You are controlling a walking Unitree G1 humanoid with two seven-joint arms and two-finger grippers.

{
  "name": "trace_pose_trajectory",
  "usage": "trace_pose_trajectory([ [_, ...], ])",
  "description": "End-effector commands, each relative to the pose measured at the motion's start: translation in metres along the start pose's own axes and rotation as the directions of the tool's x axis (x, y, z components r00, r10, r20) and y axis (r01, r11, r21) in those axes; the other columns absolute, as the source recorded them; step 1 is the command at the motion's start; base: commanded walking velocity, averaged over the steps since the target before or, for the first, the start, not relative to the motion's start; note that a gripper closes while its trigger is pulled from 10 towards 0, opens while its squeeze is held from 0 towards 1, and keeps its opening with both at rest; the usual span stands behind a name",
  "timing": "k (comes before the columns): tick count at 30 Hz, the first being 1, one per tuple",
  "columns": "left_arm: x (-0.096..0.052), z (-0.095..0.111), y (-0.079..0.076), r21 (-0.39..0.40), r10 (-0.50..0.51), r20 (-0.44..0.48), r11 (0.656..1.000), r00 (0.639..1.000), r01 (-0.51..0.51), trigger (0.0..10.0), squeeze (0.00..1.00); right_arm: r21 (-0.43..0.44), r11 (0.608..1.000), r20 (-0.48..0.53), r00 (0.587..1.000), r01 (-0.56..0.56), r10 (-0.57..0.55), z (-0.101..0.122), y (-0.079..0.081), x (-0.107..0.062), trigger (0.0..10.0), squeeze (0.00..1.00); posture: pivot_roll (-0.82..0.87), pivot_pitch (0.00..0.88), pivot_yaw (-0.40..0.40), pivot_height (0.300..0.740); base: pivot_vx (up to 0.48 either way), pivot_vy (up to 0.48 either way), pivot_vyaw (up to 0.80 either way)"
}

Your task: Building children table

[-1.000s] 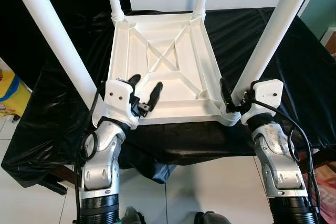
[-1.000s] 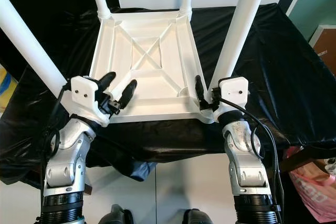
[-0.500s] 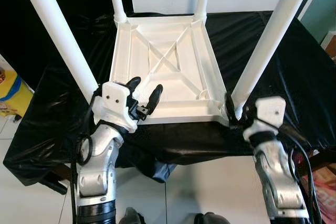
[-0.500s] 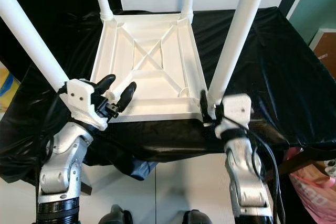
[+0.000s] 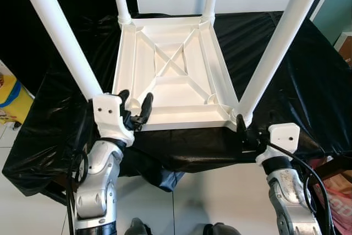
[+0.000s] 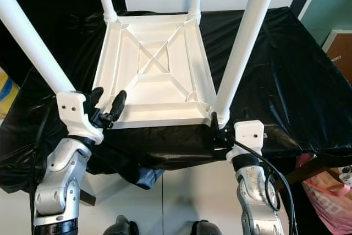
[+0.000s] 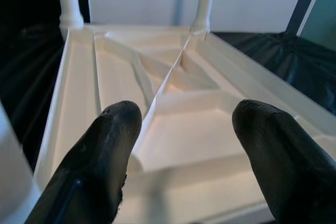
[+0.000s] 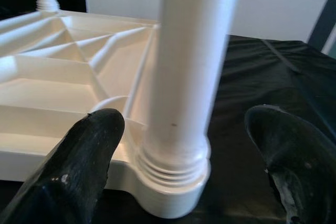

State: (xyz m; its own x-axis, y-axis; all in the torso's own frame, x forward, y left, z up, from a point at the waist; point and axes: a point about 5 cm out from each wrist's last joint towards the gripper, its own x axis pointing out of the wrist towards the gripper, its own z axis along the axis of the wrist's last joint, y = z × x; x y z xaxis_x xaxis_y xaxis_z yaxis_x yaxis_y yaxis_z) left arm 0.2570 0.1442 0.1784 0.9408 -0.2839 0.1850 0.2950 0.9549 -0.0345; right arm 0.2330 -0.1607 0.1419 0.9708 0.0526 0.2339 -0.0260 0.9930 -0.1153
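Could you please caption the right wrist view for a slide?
Open right gripper facing a white leg seated in the upturned table on black sheeting.

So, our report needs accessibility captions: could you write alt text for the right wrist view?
The right gripper is open, its two black fingers either side of a white table leg socketed into a corner of the upside-down white tabletop, on a black cloth.

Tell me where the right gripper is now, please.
In the head views the right gripper sits low on the robot's right, just in front of the upturned white table's near right leg, jaws open either side of the leg's base.
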Motion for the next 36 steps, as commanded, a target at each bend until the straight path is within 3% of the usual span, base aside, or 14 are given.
trace_pose_trajectory([
  [1,0.0009,-0.0021,-0.0153,-0.119,0.029,0.013,0.993,0.999,-0.028,10.0,0.0,0.01,1.0,0.0,1.0,-0.021,0.021,0.0007,0.0037,-0.0032,10.0,0.0,0.0,0.13,-0.026,0.74,0.0,0.0,0.0],
  [36,0.0017,-0.003,-0.0134,-0.128,0.035,-0.025,0.991,0.999,-0.038,10.0,0.0,0.016,0.999,-0.022,0.998,-0.052,0.053,-0.0036,0.0119,-0.0067,10.0,0.0,0.0,0.133,-0.014,0.74,-0.008,0.0,0.0],
])
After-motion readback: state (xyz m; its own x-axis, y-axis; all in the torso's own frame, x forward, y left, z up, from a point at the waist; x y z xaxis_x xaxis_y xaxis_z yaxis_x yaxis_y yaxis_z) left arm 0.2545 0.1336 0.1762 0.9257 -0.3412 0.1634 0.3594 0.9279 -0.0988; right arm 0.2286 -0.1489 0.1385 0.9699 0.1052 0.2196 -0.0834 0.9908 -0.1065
